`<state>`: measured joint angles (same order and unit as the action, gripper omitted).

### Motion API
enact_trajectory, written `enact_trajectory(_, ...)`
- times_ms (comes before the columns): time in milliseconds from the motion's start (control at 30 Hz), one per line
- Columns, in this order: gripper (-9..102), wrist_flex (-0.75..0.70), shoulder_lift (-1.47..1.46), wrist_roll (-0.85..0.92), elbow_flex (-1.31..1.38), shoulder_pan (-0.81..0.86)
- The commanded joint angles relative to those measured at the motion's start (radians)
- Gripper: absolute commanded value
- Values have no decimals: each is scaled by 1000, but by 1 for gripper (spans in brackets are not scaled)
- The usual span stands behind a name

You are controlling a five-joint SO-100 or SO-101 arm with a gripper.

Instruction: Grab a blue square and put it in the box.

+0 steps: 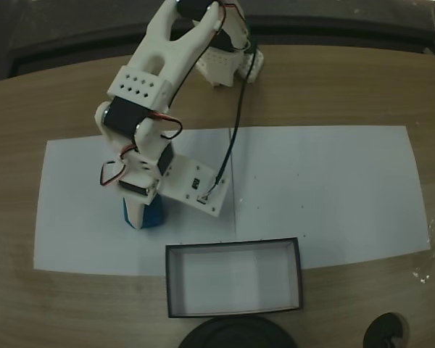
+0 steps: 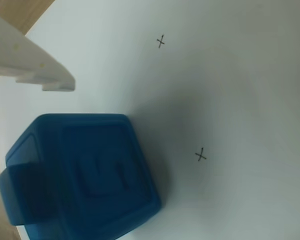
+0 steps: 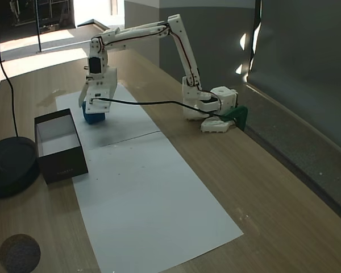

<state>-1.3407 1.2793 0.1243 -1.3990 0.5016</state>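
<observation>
**Cube under the claw, box toward the near table edge**

White paper covers the middle of a wooden table (image 1: 362, 87), and the arm reaches down onto the left part of the sheet (image 1: 326, 188) in the fixed view from above.

Gripper (image 1: 141, 216): it points straight down at the cube (image 1: 154, 216), its tip low on the paper. In the wrist view one white finger (image 2: 32, 65) shows at the upper left, clear of the cube's (image 2: 82, 172) top face with a strip of paper between them. The other finger's place against the cube cannot be made out, but the jaws are spread, not pinching.

Outward from the claw, the cube sits flat on the paper, its raised stud facing up, right at the fingertip. In the side-on fixed view it (image 3: 93, 118) peeks out blue beneath the gripper (image 3: 91, 111).

Box (image 1: 233, 286): it lies open and close by, down and to the right of the cube in the view from above, on the sheet's lower edge. By my reading, the carry will run that way, short, with a lift over the black wall.
</observation>
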Motion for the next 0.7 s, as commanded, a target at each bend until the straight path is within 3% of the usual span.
enact_trajectory(0,33,11,9,2,58,-5)
enact_trajectory(233,11,32,-37,3,75,0)
enact_trajectory(400,10,23,-12,-2,101,-46)
enact_trajectory(667,11,-227,232,-9,480,-262)
